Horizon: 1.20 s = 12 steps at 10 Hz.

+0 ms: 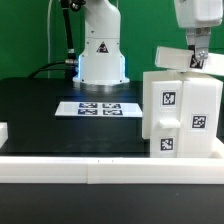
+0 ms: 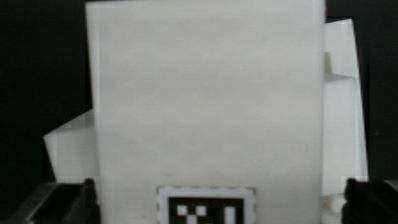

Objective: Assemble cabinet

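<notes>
Working at the cabinet [image 1: 185,115], placed upright in the right part of the exterior frame, on the black worktop [image 1: 50,125] and just behind the white rail [image 1: 90,165] running along the lower edge. Probably using this rail as a stop, bracing the box against sliding under a push from above.

Reaching down from the upper right corner with the gripper [image 1: 197,62] to a white panel [image 1: 170,57] lying tilted on the cabinet's top. Resting there with the lower side on the box and rising with the other side away from the gripper; judging from the tilt, not yet sitting flat in its place.

In the wrist view, straddling a broad white face [image 2: 205,100] with the dark fingers [image 2: 68,200] in the two lower corners of the frame, and showing a tag [image 2: 201,210] between them. Possibly belonging to the panel, possibly to the cabinet's wall. Not showing clear contact at either finger, so not clamping on the white face, only standing beside it.

Leaving well apart, in the middle of the exterior frame, the marker board [image 1: 97,107], lying flat in front of the arm's base [image 1: 100,55]. Leaving also a small white block [image 1: 3,130] at the far left edge, cut off by the frame. Finding no obstacle near the cabinet except the rail in front.
</notes>
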Tool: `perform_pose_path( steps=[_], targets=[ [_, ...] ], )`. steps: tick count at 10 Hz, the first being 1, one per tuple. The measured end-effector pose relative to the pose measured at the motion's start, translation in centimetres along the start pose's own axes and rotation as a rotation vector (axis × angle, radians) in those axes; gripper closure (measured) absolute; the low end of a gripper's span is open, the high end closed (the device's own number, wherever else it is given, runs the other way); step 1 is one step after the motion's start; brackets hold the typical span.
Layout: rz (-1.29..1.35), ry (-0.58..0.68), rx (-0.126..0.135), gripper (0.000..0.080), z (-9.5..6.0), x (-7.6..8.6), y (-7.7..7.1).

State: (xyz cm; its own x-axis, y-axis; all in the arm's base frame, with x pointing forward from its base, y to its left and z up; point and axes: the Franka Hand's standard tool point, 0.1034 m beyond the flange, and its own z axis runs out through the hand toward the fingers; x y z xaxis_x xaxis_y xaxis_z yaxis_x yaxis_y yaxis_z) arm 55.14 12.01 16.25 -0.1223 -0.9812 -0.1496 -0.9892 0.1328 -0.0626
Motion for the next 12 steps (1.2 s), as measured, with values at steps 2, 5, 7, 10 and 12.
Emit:
perform_pose_path(
  steps=[2, 5, 7, 10, 12],
  targets=[
    [0.005, -0.019, 0.009, 0.0012, -0.8, -0.5, 0.0],
    [-0.061, -0.033, 0.023, 0.0002, -1.6, -0.8, -0.3],
    [-0.183, -0.015, -0.002, 0.0002, -1.4, -0.8, 0.0],
    [-0.667, 0.009, -0.071, 0.0002, -1.6, -1.5, -0.6],
    [-0.947, 0.001, -0.097, 0.0002, -1.8, -1.8, -0.7]
  ],
)
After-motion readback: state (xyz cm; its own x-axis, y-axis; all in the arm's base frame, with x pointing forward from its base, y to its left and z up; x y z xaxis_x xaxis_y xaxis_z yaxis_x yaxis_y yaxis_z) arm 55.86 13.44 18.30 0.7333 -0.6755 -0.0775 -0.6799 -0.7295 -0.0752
